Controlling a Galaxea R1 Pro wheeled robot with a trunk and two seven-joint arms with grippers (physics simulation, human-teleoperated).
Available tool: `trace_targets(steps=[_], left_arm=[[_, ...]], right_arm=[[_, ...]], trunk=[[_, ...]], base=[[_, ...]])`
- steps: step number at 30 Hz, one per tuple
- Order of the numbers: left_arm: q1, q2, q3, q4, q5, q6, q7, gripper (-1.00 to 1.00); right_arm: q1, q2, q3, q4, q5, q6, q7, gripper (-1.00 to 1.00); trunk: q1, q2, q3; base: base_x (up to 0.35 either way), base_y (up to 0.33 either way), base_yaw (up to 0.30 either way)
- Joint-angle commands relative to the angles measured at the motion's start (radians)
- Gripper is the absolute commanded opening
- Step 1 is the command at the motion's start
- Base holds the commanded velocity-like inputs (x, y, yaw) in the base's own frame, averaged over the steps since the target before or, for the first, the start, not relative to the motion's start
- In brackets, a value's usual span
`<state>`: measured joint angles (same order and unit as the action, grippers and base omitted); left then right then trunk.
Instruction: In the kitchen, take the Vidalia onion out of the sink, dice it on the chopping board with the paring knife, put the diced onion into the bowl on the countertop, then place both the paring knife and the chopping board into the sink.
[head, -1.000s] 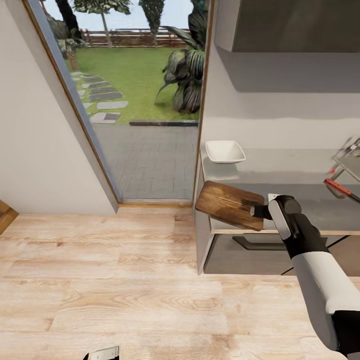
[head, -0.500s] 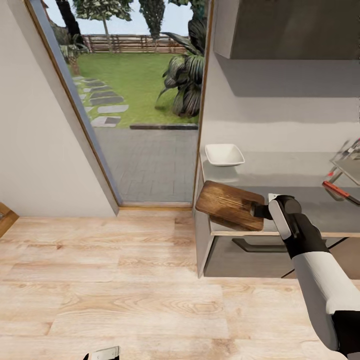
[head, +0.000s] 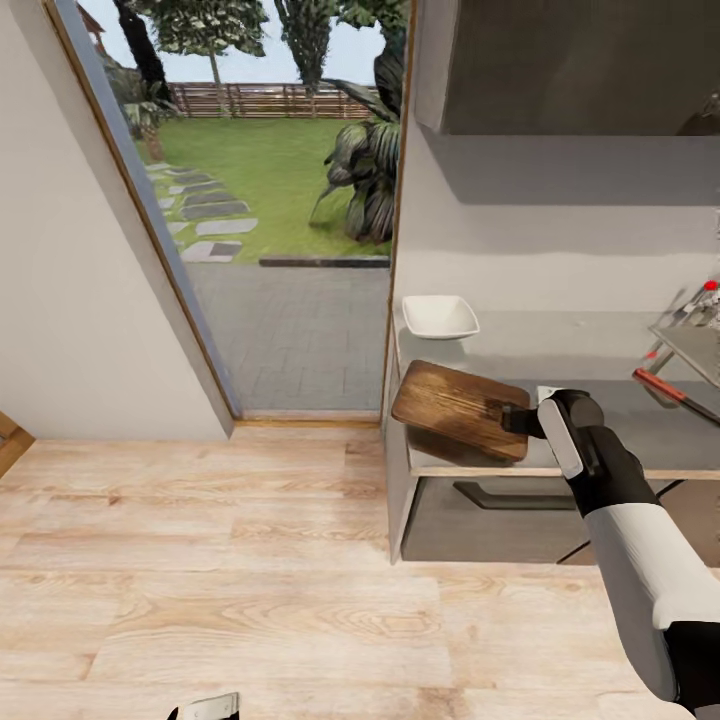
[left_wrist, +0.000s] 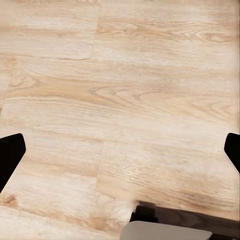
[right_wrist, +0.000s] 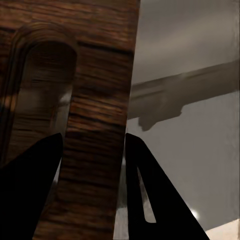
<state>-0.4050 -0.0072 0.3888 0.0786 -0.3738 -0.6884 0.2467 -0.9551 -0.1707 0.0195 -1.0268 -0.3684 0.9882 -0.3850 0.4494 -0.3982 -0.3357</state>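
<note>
I judged the job to be near its end: I was carrying the chopping board (head: 458, 408), so the sink still awaited it. My left end effector (left_wrist: 120, 155) hung released over the wooden floor (head: 250, 560), its fingers spread wide and touching nothing. Right of that floor, the white bowl (head: 439, 316) sat at the bench's (head: 590, 345) near end, beyond the board; whether it held diced onion I could not tell. The board was lifted and tilted over the bench's front corner, part of it out past the edge. My right end effector (right_wrist: 92, 165) was clenched on the board's short end beside the handle slot (right_wrist: 37, 95), one finger in the slot and the other outside the end edge. Farthest right along the bench lay the red-handled knife (head: 662, 385), beside the sink's (head: 695, 345) rim, apparently not yet in the basin.
</note>
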Motion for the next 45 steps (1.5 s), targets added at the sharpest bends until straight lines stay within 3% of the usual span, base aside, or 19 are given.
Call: trace_targets(steps=[1,12,19,28,45], left_arm=[[-0.002,0.000,0.005,0.004,-0.011,-0.004,0.008,1.00],[-0.002,-0.002,0.005,0.003,-0.011,0.077,0.005,1.00],[-0.002,-0.002,0.005,0.003,-0.011,0.081,0.005,1.00],[-0.002,-0.002,0.005,0.003,-0.011,0.082,0.005,1.00],[-0.002,-0.002,0.005,0.003,-0.011,0.082,0.005,1.00]], right_arm=[[-0.001,-0.001,0.002,-0.001,-0.011,0.003,-0.009,-1.00],[-0.001,-0.001,0.002,-0.003,-0.013,0.003,-0.009,-1.00],[-0.001,0.000,0.009,-0.005,-0.014,0.003,-0.009,-1.00],[-0.001,0.000,0.078,-0.006,-0.015,0.003,-0.006,-1.00],[-0.001,0.002,0.088,-0.006,-0.015,0.001,-0.006,-1.00]], trunk=[[0.001,-0.002,0.000],[0.001,-0.002,0.017],[0.001,-0.002,0.028],[0.001,-0.002,0.042],[0.001,-0.002,0.068]], base=[[0.000,-0.214,0.000],[0.000,-0.234,0.000],[0.000,-0.241,0.000],[0.000,-0.241,0.000],[0.020,-0.223,0.000]])
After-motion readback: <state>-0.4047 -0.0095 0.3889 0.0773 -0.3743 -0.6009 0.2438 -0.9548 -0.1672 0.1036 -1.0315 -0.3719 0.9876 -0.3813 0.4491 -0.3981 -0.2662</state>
